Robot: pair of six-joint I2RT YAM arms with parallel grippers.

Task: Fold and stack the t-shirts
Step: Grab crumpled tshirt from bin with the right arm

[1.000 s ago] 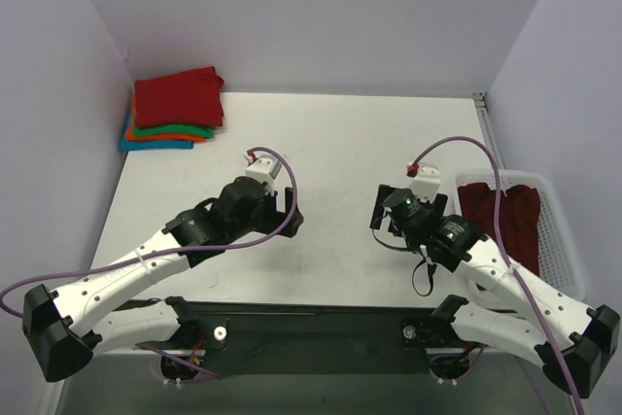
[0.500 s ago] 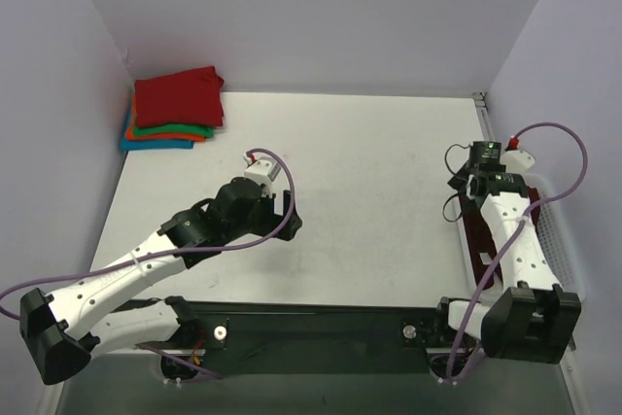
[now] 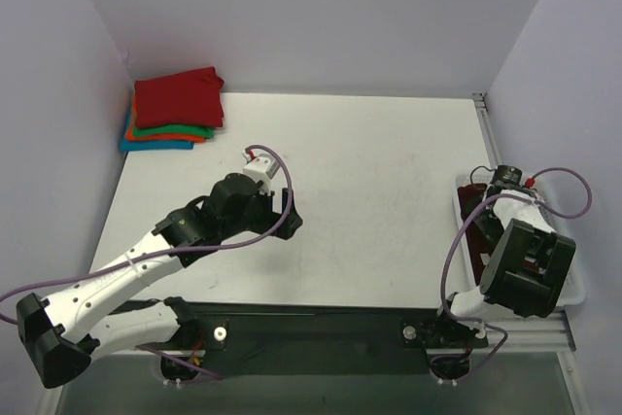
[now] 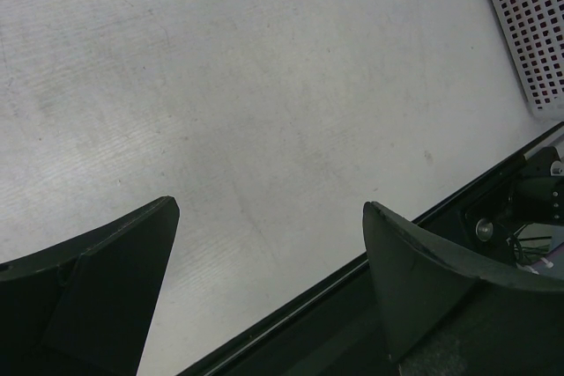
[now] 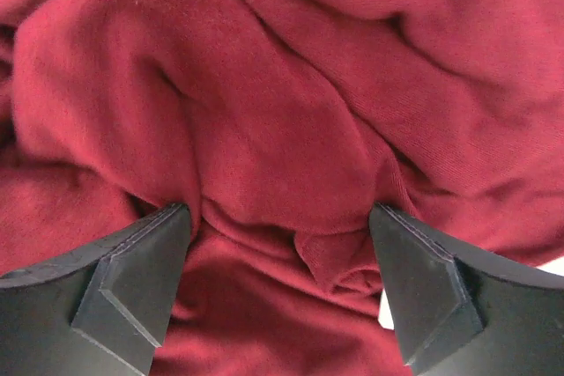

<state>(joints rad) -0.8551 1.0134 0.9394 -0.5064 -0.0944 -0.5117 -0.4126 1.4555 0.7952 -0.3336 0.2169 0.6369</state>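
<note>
Right gripper (image 5: 278, 217), claw spread and released, noses into the crumpled maroon t-shirt (image 5: 291, 85) inside the white basket (image 4: 526, 19); the shirt's long axis cannot be told. Left gripper (image 4: 269, 209) hangs unclenched, well left of the basket.

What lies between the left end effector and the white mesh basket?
Nothing but bare table: the top external view shows that stretch empty, and the left wrist view shows plain surface from the left end effector to the basket.

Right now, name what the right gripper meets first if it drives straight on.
The dark maroon t-shirt. The right gripper points straight into it with its jaws open. The fingertips seem to touch the bunched cloth, though depth is unclear, and nothing lies between.
</note>
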